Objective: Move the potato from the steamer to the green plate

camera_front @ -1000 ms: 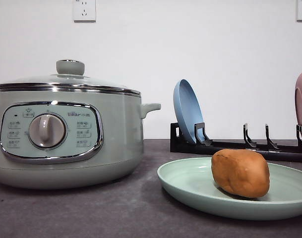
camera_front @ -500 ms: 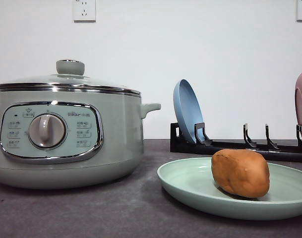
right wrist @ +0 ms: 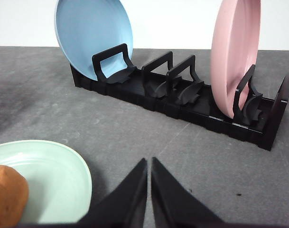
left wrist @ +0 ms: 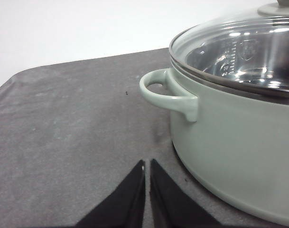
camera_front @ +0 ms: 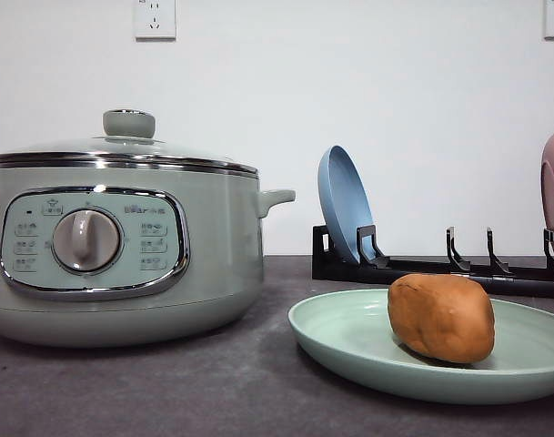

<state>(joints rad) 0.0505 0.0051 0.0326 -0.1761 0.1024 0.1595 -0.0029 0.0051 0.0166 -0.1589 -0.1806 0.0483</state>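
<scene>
Potato (camera_front: 441,318) lies on green plate (camera_front: 349,341), right of steamer (camera_front: 122,237), whose lid is on; transfer looks done; left gripper (left wrist: 147,166) and right gripper (right wrist: 149,164) both closed, empty, low over bench (camera_front: 213,382).

Orange-brown potato (camera_front: 441,317), mint-green plate (camera_front: 349,341), sage-green steamer (camera_front: 122,246)

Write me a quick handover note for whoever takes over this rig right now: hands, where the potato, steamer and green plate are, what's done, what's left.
Left hand: shut, empty, low beside the steamer.
Right hand: shut, empty, between the green plate and the black dish rack.
Potato: resting on the green plate.
Steamer: glass lid on.
Done: potato is on the plate, lid closed.
Left: apparently nothing.
</scene>
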